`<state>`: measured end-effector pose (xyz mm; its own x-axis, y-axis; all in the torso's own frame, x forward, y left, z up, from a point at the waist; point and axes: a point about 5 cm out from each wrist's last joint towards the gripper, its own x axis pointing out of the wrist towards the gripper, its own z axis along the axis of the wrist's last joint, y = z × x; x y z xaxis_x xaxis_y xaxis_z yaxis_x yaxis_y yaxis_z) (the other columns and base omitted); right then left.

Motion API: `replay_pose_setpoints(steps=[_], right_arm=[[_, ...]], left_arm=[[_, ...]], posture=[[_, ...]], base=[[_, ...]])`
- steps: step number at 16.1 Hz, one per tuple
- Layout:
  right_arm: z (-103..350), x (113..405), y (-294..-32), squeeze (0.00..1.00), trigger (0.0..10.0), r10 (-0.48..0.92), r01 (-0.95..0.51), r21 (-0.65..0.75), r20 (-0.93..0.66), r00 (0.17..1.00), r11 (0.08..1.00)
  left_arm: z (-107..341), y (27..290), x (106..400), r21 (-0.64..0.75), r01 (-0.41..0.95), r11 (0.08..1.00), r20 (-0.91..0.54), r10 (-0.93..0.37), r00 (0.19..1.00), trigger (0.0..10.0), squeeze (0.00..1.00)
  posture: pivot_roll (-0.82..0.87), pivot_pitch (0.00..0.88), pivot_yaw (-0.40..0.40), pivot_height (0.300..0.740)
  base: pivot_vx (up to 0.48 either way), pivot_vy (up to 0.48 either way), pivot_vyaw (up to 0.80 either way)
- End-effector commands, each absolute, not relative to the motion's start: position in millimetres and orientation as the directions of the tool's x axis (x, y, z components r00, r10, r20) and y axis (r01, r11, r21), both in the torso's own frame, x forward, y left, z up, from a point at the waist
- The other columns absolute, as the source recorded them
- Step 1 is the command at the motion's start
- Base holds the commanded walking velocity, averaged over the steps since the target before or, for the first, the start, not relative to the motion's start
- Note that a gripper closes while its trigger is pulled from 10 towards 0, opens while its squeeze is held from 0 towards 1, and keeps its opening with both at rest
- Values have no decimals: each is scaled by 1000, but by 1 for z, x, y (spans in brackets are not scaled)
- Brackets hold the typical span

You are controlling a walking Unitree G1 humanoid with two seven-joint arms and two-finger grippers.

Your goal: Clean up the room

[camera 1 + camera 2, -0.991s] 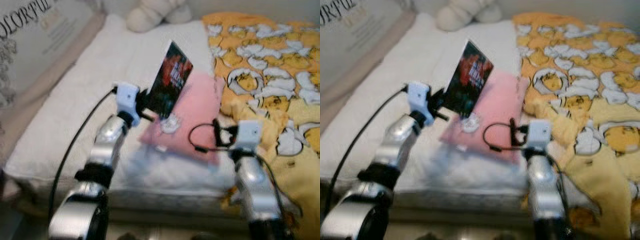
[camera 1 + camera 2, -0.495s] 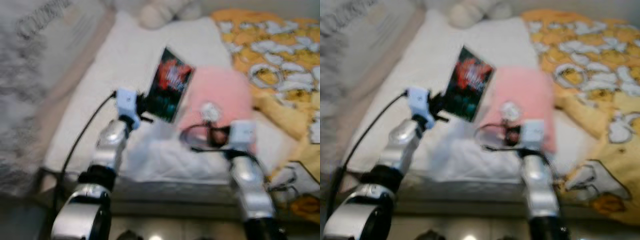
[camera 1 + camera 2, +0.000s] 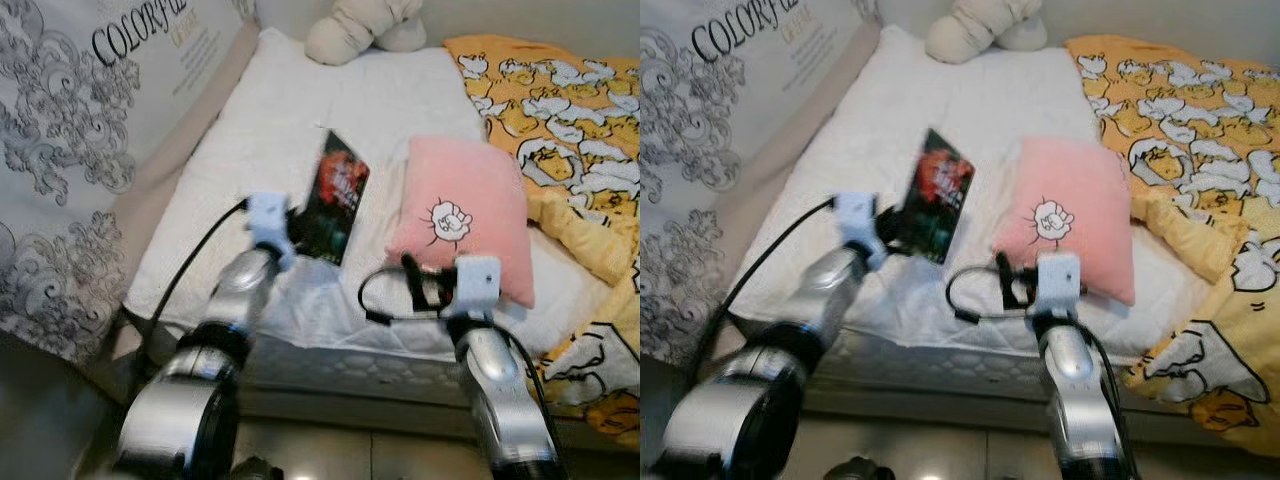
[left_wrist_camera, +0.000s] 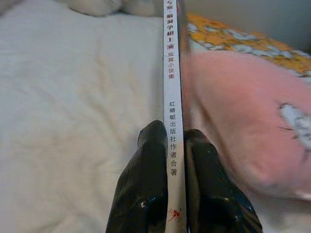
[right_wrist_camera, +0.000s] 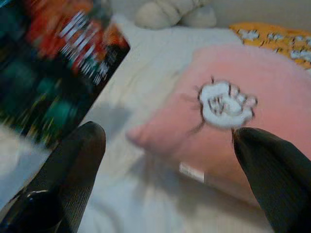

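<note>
My left gripper [image 3: 296, 226] is shut on a thin book [image 3: 334, 197] with a dark red-and-green cover, held above the white mattress [image 3: 330, 110]. In the left wrist view the book's white spine [image 4: 173, 121] with printed characters runs between the two black fingers [image 4: 146, 194]. A pink pillow [image 3: 465, 215] with a small white fist print lies just right of the book. My right gripper [image 3: 412, 285] is open, low in front of the pillow's near edge. The right wrist view has the pink pillow [image 5: 233, 121] and the blurred book [image 5: 53, 68] beyond the spread fingers [image 5: 73, 174].
A yellow patterned blanket [image 3: 560, 120] covers the bed's right side. A beige plush toy [image 3: 360, 25] sits at the head. A grey-and-white ornamented cloth with lettering [image 3: 90, 130] hangs on the left. The mattress's front edge [image 3: 350, 365] is close before me.
The camera has pulled back and steadied, so more of the bed and the left cloth shows. The left gripper still holds the book, now lower over the mattress. The right gripper stays near the pillow.
</note>
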<state>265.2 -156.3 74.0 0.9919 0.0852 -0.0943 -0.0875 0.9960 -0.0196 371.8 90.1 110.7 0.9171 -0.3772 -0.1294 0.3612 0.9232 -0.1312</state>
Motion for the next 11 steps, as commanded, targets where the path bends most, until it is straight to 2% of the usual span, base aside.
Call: replay_pose_setpoints(steps=[1, 3, 7, 9, 11], right_arm=[[78, 258, -158, 0, 10000, 108, -111, -29, -96, 990, 993], [76, 239, -158, 0, 10000, 137, -142, -33, -119, 983, 989], [82, 194, -166, 0, 10000, 150, -161, -38, -195, 969, 986], [84, 170, -167, 0, 10000, 170, -188, -45, -259, 951, 981], [84, 155, -171, 0, 10000, 173, -198, -52, -307, 936, 979]], left_arm=[[129, 79, 381, -153, 380, 912, -98, -397, 913, 10000, 0], [133, 71, 386, -276, 340, 899, -129, -386, 913, 10000, 0], [125, 62, 384, -412, 239, 879, -212, -348, 913, 10000, 0], [111, 86, 383, -404, 89, 910, -295, -222, 929, 10000, 0], [113, 119, 387, -341, -10, 940, -303, -100, 948, 10000, 0]], posture=[[-71, 0, -36, 740], [-103, 0, -43, 740], [-243, 19, -81, 740], [-291, 67, -107, 740], [-303, 92, -127, 740]], base=[[0, 0, 0], [0, 0, 0], [0, 0, 0], [0, 0, 0], [0, 0, 0]])
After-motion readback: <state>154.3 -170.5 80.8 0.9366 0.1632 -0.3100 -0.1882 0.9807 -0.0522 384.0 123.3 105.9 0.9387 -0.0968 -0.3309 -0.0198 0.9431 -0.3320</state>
